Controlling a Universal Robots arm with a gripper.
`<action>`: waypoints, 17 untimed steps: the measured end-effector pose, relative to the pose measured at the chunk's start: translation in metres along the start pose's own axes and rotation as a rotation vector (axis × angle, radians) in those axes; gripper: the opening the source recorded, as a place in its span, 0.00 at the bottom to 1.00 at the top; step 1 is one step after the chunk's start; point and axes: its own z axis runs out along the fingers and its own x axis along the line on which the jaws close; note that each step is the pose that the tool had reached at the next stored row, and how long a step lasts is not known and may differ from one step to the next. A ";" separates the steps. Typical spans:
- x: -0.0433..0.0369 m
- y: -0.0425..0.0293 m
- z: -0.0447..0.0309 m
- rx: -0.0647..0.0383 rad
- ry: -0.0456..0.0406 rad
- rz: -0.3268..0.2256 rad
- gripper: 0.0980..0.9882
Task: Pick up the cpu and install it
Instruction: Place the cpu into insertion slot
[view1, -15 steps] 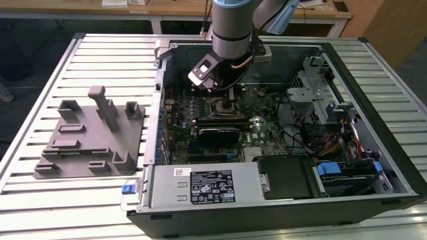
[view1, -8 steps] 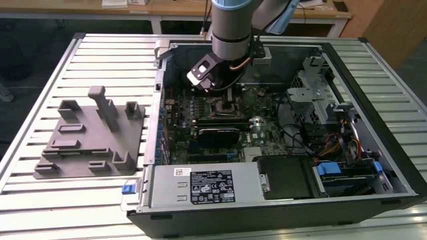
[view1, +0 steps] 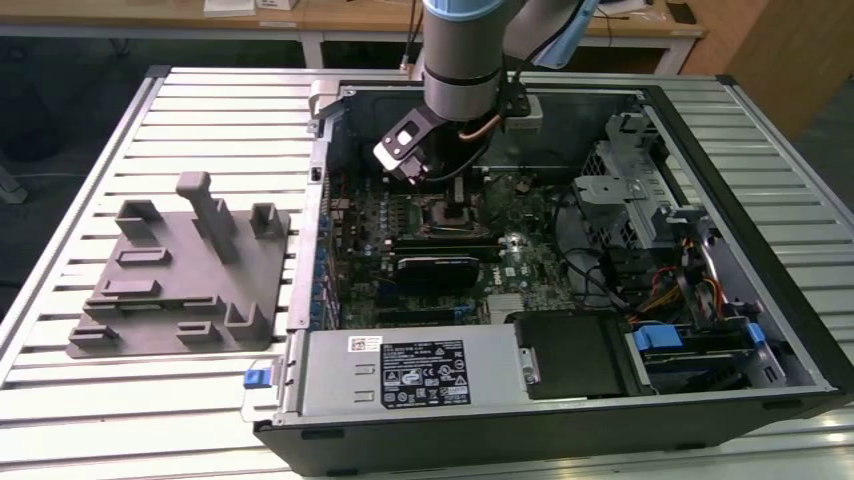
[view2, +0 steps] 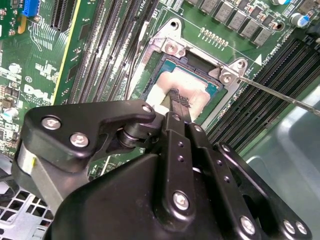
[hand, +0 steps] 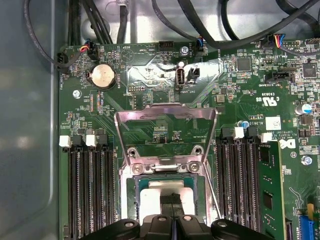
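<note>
The cpu (view2: 195, 84), a small square chip with a silvery-white top, lies flat inside the motherboard socket; it is also in the first wrist view, cpu (hand: 149, 204). The socket's metal load plate (hand: 166, 131) stands hinged up and open. My gripper (view2: 178, 98) is directly over the chip. Its two black fingers are pressed together, and their tips rest on or just above the chip's top. In the exterior view my gripper (view1: 445, 190) hangs inside the open computer case above the socket (view1: 449, 209).
A thin metal socket lever (view2: 280, 96) sticks out beside the socket. Memory slots (hand: 90, 185) flank it on both sides. A grey plastic holder block (view1: 180, 270) sits on the slatted table at the exterior view's left. Cables and a drive cage (view1: 654, 215) fill the case's right side.
</note>
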 end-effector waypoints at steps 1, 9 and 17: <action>0.0000 0.0000 0.0000 0.000 0.0001 0.000 0.01; 0.0002 0.0008 -0.0127 0.000 0.0006 0.000 0.01; 0.0003 0.0023 -0.0392 -0.001 0.0006 0.000 0.01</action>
